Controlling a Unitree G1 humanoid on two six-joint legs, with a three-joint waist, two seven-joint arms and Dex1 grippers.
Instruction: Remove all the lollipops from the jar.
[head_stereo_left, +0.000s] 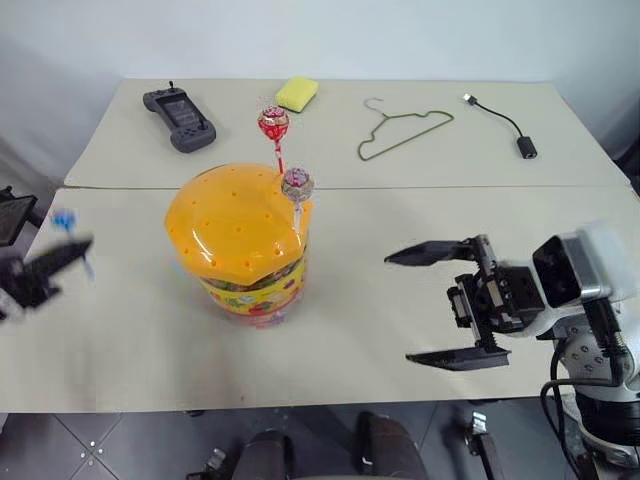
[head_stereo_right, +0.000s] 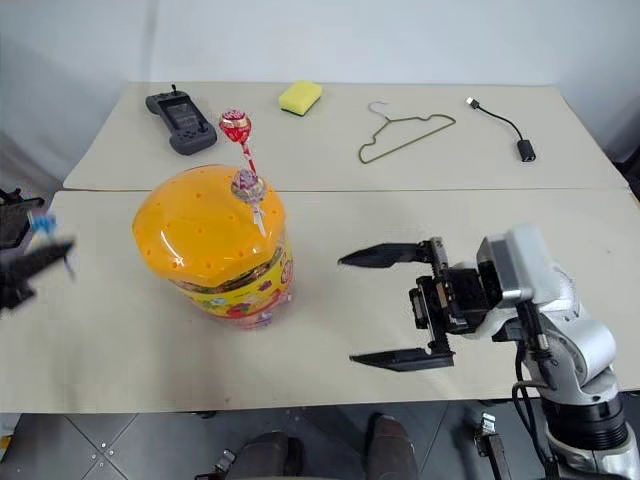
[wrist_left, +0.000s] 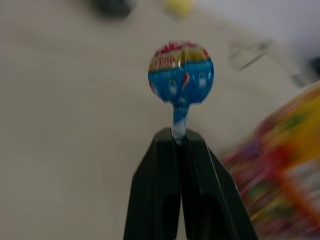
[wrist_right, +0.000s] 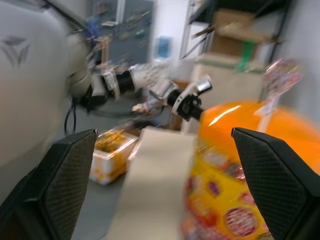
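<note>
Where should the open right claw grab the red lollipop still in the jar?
On the bare stick just under the red lollipop, coming from above the jar lid: the stick leans slightly, and the white lollipop stands close in front, so low grips look crowded.

At the frame's left edge the blurred left gripper seems clamped shut, while the right gripper at lower right gapes wide.

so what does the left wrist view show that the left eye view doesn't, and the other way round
Left wrist view alone: the blue lollipop's wrapper print up close, its stick pinched between the shut fingers of the left hand.

Left eye view alone: the open right hand, the red lollipop and white lollipop standing in the jar's lid.

Both: blue lollipop, left hand, jar, table, game controller, sponge, hanger.
</note>
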